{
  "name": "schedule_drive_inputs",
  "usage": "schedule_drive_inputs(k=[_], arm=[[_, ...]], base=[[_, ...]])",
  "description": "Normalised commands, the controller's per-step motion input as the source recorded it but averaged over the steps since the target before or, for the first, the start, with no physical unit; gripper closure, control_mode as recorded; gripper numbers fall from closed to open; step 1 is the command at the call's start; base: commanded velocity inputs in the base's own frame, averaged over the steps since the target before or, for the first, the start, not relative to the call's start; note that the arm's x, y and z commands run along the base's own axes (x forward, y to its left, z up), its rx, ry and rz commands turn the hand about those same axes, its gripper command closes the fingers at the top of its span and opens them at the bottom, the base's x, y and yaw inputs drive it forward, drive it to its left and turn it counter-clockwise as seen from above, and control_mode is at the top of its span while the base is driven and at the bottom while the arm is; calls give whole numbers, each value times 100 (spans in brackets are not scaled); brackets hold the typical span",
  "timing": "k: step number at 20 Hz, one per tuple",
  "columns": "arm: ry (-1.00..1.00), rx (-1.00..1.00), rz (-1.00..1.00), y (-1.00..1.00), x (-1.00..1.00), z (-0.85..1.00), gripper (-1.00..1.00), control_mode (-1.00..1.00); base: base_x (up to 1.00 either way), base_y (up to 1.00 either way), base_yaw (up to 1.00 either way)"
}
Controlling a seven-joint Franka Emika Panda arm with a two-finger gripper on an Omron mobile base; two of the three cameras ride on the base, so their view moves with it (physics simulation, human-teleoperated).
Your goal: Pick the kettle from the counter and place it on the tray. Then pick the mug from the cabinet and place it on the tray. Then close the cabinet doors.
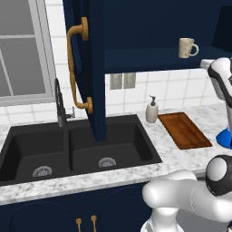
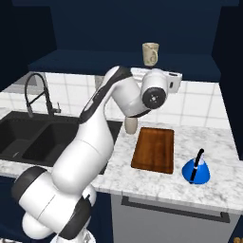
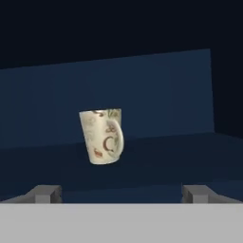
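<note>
Left base view: the mug [image 1: 187, 47] is sitting on the open cabinet [image 1: 154, 58] shelf. Right base view: the kettle [image 2: 196, 170] is standing on the counter [image 2: 209, 190], just beside the tray [image 2: 154, 149]. Hand view: gripper [image 3: 122, 192] fingers are spread wide, facing the mug.

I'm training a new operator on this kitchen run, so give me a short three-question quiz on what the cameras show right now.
1. True or false: the kettle stands on the tray.
2. Where is the mug? A) on the cabinet shelf B) in the sink C) on the tray
3. Fill in: the gripper is open, and between its fingertips it holds ____.

Key: 1 false, it stands on the counter beside the tray; 2 A; 3 nothing.
</note>
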Motion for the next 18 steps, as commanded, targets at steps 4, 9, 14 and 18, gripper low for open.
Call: schedule_drive_inputs(k=[4, 9, 14, 18], arm=[[9, 0, 0, 0, 30, 37, -100, -100], [1, 0, 0, 0, 20, 27, -100, -100], [6, 0, 0, 0, 41, -8, -100, -100], [4, 0, 3, 0, 43, -14, -100, -100]], base=[[0, 0, 0], [0, 0, 0], [0, 0, 0], [0, 0, 0]])
